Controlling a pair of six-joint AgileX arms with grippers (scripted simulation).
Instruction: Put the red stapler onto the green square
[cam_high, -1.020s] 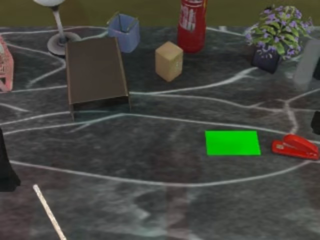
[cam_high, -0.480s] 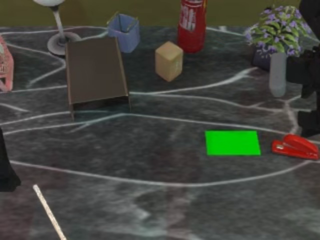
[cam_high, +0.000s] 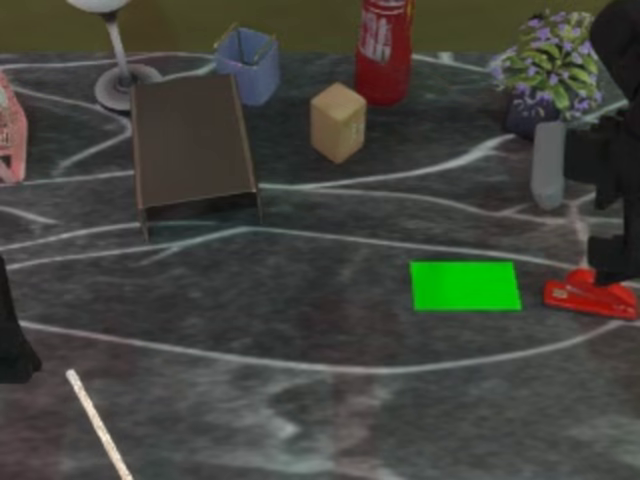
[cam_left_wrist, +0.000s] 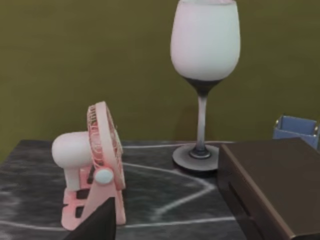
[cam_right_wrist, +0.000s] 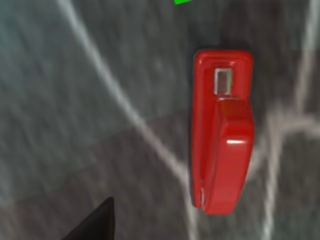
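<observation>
Red stapler (cam_high: 590, 296) lies flat on the dark marbled tabletop (cam_high: 320, 400) just to the right of the green square (cam_high: 465, 286), not on it, so pick-up and placing are both left to do. Right gripper (cam_high: 612, 262) hangs above the stapler's far end; whether its fingers are apart I cannot tell. Left arm sits parked at the left edge. Count: one stapler, one green square, one tan box (cam_high: 337, 121), one red cylinder (cam_high: 384, 48)

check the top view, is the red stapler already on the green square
No, the red stapler lies on the bare table to the right of the green square, with a gap of table showing between them.
</observation>
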